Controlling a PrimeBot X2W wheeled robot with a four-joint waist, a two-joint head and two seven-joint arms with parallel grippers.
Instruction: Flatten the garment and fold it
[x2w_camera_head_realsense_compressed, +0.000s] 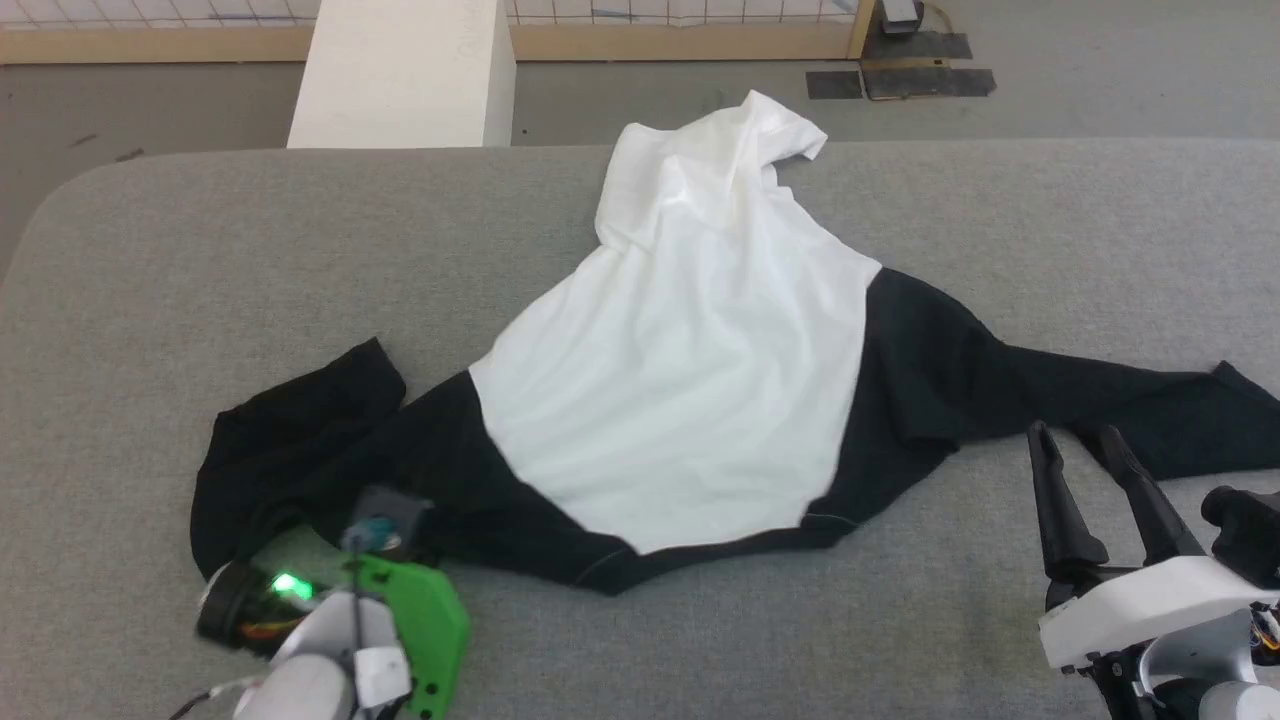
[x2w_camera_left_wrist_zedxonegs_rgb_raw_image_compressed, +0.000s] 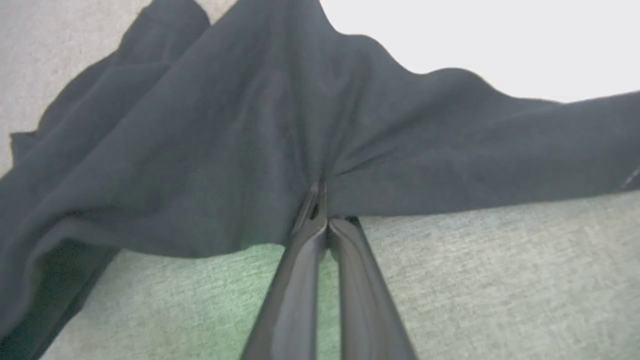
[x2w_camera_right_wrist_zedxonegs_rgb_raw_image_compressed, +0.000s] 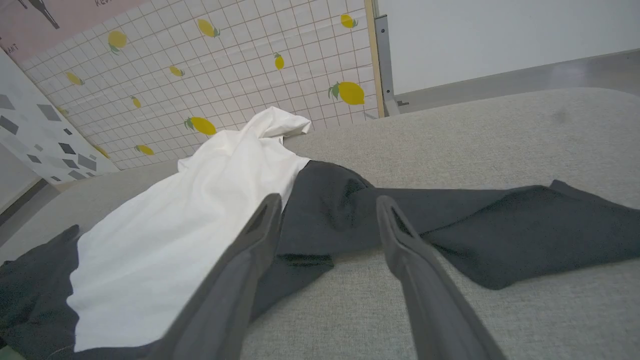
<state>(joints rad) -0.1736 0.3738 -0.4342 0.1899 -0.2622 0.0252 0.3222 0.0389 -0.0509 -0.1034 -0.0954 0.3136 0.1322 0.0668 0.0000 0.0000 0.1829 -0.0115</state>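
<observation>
The garment (x2w_camera_head_realsense_compressed: 690, 370) lies spread on the grey table (x2w_camera_head_realsense_compressed: 150, 300), its white body running away from me and its hem bunched at the far edge. The black collar edge (x2w_camera_head_realsense_compressed: 620, 572) faces me. Its left black sleeve (x2w_camera_head_realsense_compressed: 290, 430) is crumpled; the right black sleeve (x2w_camera_head_realsense_compressed: 1130, 395) stretches out flat. My left gripper (x2w_camera_left_wrist_zedxonegs_rgb_raw_image_compressed: 320, 192) is shut on a pinch of the black shoulder fabric (x2w_camera_left_wrist_zedxonegs_rgb_raw_image_compressed: 250, 125), lifting it slightly off the table. In the head view, the left gripper (x2w_camera_head_realsense_compressed: 385, 515) sits at that sleeve's near edge. My right gripper (x2w_camera_head_realsense_compressed: 1072, 435) stands open just in front of the right sleeve (x2w_camera_right_wrist_zedxonegs_rgb_raw_image_compressed: 500, 225), its fingers (x2w_camera_right_wrist_zedxonegs_rgb_raw_image_compressed: 390, 220) apart and holding nothing.
A white block (x2w_camera_head_realsense_compressed: 400, 70) stands on the floor beyond the table's far edge. Dark mats (x2w_camera_head_realsense_compressed: 900, 80) lie on the floor at the back right. A lemon-patterned tiled wall (x2w_camera_right_wrist_zedxonegs_rgb_raw_image_compressed: 225, 65) rises behind the table. Bare grey table surface (x2w_camera_right_wrist_zedxonegs_rgb_raw_image_compressed: 500, 130) extends to the left of the garment.
</observation>
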